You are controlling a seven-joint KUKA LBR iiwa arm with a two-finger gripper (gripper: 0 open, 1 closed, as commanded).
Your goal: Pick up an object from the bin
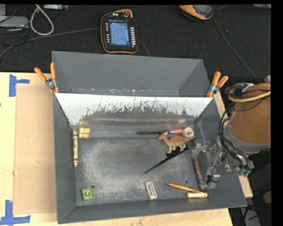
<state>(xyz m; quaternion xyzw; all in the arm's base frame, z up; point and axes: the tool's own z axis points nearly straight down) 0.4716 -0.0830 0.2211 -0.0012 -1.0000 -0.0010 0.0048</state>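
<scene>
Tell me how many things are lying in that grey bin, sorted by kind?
Pen-like sticks: 5 (yellow stick, black-and-pink stick, black stick, brown stick, orange stick)
Toy dinosaur: 1
Flat pieces: 2 (green square, grey tag)
Small roll: 1
Yellow block: 1
Short orange-and-white cylinder: 1
Total: 11, as best I can tell.

Floor (177, 39): black, rough-textured like carpet or matting, spans upper part of view. Handheld control pendant (118, 33), orange trim, lit blue screen, lying flat on floor, top centre-left. White cable loop (42, 22) on floor near top left corner. Thin dark cable (224, 39) trails across floor, right side. Orange-and-black object (196, 9) cut by top edge, kind unclear.
</scene>
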